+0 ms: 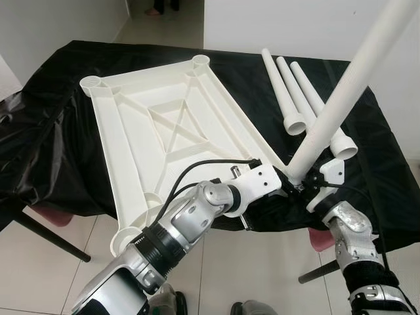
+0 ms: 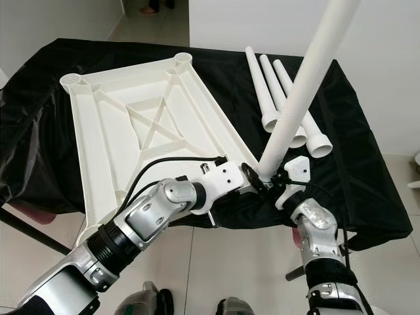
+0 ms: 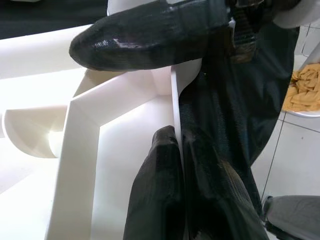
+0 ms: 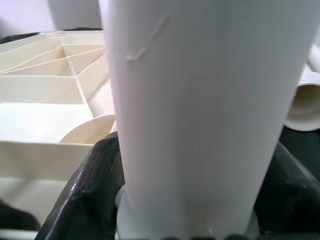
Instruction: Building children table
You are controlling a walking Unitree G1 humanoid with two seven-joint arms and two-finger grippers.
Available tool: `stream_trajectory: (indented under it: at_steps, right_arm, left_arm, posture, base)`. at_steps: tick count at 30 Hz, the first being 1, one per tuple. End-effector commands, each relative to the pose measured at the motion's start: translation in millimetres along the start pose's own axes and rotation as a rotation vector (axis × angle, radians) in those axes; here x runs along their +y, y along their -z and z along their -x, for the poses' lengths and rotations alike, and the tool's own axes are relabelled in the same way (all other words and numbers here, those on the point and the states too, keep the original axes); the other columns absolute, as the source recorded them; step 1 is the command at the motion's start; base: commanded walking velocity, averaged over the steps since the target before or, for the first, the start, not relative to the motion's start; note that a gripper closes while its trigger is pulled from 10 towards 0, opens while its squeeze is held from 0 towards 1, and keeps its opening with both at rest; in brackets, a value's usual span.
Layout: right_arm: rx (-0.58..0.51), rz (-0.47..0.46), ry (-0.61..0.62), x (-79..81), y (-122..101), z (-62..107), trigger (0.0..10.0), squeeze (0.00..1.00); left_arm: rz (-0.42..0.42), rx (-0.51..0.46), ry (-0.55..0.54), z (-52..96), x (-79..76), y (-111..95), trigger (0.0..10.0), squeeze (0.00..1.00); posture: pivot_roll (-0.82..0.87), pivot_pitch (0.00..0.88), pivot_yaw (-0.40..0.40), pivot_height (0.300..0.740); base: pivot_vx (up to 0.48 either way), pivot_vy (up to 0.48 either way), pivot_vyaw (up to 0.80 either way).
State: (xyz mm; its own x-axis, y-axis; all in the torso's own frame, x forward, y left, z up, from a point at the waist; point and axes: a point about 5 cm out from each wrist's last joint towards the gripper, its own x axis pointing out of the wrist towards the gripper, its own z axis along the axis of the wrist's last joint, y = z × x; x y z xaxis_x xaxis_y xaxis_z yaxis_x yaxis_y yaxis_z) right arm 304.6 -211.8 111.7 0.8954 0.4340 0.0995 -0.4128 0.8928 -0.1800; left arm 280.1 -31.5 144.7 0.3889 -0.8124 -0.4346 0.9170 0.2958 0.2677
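Black-draped table (image 1: 367,151) holds tabletop (image 1: 164,131), spare legs (image 1: 295,98).

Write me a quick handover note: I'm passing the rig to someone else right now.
Left gripper: shut on the tabletop rim at its near right corner, steadying it.
Right gripper: shut on a leg, tilted, its lower end at that corner socket.
Tabletop lies upside down on the black cloth; three spare legs lie beside it.
Done: none clearly seated.
Left: seat this leg, then the other three.
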Motion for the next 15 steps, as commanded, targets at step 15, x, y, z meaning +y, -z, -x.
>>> stream_trajectory:
  at_steps: [15]
  right_arm:
    - [0.043,-0.063,0.640,-9.7,-3,3.1,10.0,0.00]
  left_arm:
    - [-0.030,-0.017,0.099,-3.2,-10.8,-6,10.0,0.00]
  posture:
    - [-0.07,0.083,0.033,0.740]
  base:
    - [0.000,0.000,0.00]
